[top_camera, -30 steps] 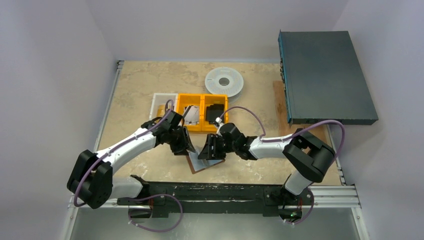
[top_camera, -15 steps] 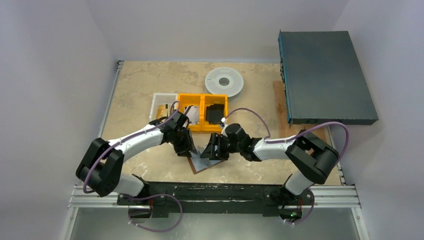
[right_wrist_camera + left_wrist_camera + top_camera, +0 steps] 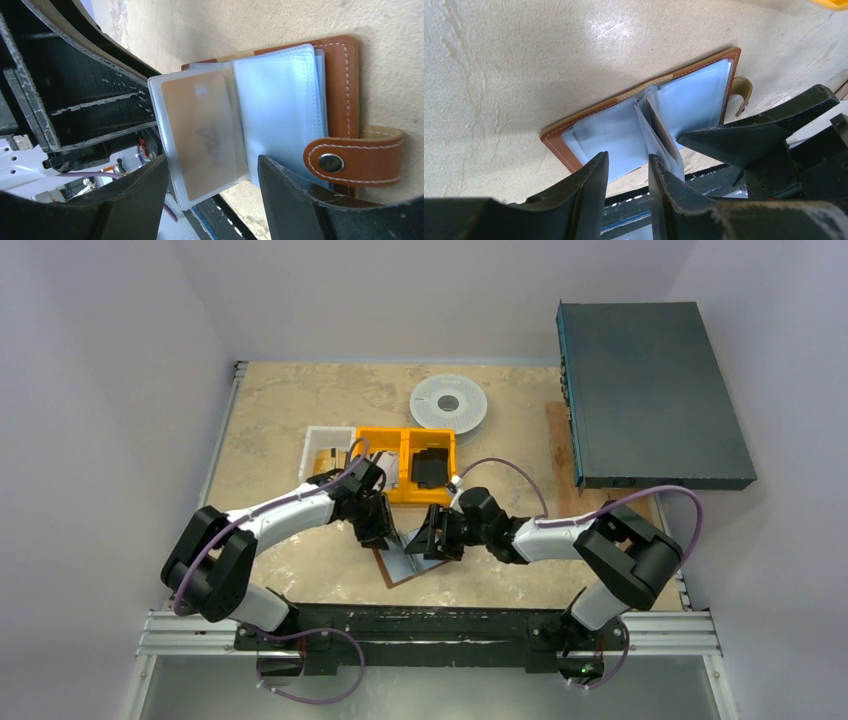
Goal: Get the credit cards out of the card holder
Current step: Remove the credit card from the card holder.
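- The left end effector is shown with its fingers parted by a narrow gap. The pale blue inner face of the card holder is seen through that gap. Whether a finger touches a sleeve cannot be told.
- The right end effector is shown spread wide. Its two fingers are placed on either side of one raised transparent sleeve; nothing is gripped, and contact with the sleeve cannot be confirmed.
- One card holder is counted. It is laid open on the table, close to the near edge, between the two end effectors and in front of the orange bins.
- One credit card is visible. It is enclosed in the raised sleeve and appears pale tan with a faint dark mark. Contents of the other sleeves cannot be made out.
- One brown strap with a metal snap is seen projecting from the holder's edge.
- Two orange bins are counted, set side by side; one black item is held in the right one.
- One white bin, one white spool and one dark flat box are also present.
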Robot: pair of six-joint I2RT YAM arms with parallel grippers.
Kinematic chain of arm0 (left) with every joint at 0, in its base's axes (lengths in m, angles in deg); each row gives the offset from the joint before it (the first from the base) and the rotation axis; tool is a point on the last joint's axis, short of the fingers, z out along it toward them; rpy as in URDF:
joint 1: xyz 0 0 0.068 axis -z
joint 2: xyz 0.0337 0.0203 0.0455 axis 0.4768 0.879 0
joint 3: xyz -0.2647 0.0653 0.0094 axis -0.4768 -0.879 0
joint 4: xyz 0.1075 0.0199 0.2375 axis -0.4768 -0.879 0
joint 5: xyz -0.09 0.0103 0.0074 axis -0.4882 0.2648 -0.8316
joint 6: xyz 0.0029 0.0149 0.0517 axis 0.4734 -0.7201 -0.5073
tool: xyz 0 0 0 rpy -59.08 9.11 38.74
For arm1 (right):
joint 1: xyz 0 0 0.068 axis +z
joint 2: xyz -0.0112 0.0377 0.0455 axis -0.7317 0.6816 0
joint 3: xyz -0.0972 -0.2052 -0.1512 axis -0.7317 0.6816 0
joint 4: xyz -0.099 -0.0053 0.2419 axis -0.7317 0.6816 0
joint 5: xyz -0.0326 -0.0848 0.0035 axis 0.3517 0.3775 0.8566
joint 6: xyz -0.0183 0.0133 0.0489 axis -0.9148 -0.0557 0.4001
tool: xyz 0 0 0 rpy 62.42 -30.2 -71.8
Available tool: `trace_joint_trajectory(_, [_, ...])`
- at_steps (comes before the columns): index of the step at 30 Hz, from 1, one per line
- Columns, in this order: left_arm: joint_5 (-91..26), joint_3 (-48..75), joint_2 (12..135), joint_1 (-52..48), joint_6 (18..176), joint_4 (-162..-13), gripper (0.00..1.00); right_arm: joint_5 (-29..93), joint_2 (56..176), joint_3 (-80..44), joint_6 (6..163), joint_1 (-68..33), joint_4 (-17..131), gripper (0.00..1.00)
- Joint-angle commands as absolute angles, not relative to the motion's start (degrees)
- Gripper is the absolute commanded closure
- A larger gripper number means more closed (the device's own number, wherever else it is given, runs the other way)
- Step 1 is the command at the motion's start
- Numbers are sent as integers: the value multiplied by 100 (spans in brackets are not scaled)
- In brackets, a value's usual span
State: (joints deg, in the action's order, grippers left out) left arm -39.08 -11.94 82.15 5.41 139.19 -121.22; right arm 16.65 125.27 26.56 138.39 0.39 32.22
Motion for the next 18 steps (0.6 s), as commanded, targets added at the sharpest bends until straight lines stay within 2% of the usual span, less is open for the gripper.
trace_joint_trajectory(1, [-3874,-977,8259,583,13898,-12004,66,1700,12166,2757,13857,-56,3186,36])
trace_joint_trajectory(18, [-3904,-1169,8455,638,13925,-11812,69,2002,11911,2561,13399,-141,3824,37])
